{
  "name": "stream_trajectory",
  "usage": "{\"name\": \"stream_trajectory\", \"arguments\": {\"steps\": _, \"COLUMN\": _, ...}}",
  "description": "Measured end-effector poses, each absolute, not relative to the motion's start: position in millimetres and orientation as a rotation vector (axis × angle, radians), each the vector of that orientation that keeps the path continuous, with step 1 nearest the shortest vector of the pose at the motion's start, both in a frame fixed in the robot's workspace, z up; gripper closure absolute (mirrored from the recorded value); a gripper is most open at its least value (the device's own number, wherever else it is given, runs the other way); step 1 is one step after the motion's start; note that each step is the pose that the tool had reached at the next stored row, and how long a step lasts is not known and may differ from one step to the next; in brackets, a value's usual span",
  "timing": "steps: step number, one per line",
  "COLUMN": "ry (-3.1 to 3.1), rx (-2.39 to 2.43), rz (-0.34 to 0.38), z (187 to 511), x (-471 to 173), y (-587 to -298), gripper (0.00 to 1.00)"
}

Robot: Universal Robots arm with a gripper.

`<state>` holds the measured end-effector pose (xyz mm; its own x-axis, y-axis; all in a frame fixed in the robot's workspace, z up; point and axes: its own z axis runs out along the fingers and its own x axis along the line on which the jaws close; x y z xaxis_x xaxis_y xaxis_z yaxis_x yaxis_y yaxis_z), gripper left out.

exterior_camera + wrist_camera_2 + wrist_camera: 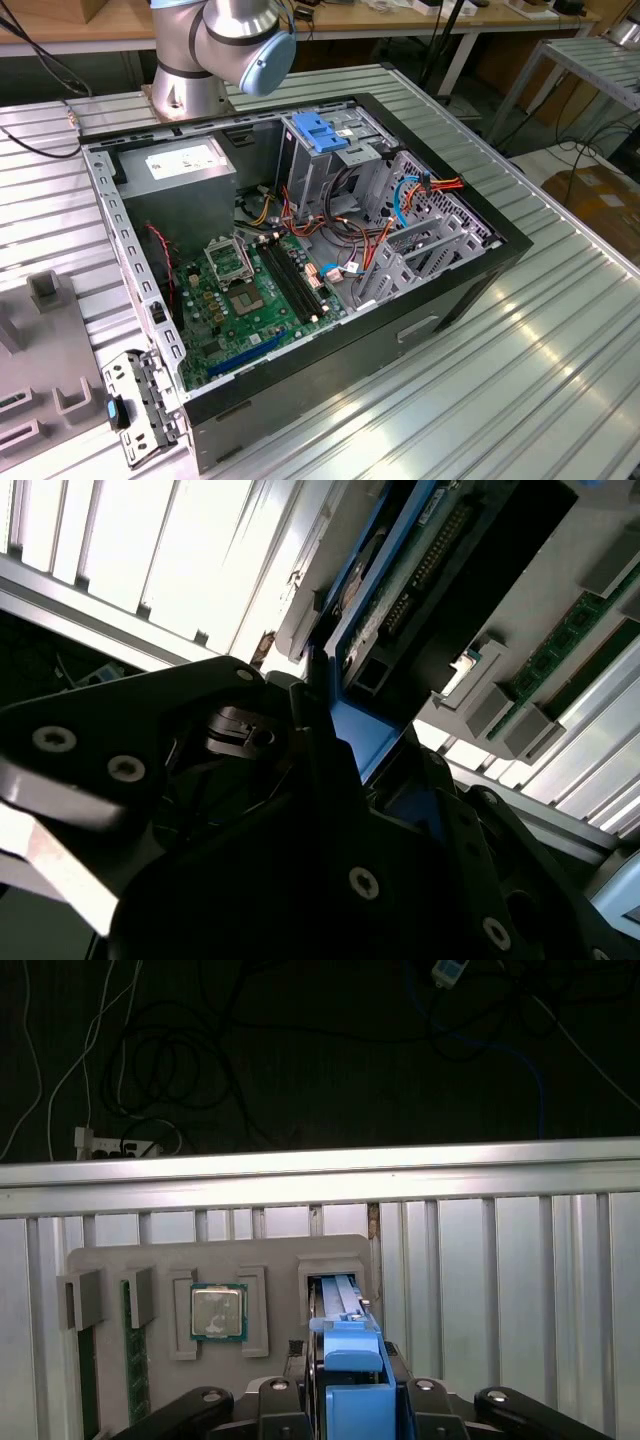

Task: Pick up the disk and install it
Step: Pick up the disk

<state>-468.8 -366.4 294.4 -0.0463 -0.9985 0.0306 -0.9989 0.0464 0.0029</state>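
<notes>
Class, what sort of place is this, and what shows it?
Probably a robotics lab bench for computer assembly: a robot arm, an open PC case on a metal table, and a parts tray.

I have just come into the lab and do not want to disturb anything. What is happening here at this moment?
One robot arm is working on the disk. The disk stands on edge in a slot of the grey tray, beside a processor chip. The end effector sits right at the disk's blue rail; whether it grips it is not clear. The disk appears not yet lifted out. The open computer case lies on the ribbed metal table.
</notes>
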Motion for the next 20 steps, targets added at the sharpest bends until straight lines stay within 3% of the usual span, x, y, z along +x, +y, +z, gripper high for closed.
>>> {"name": "stream_trajectory", "arguments": {"steps": 20, "ry": -2.249, "rx": 2.159, "rz": 0.03, "z": 294.1, "x": -468.8, "y": -366.4, "gripper": 0.63}}
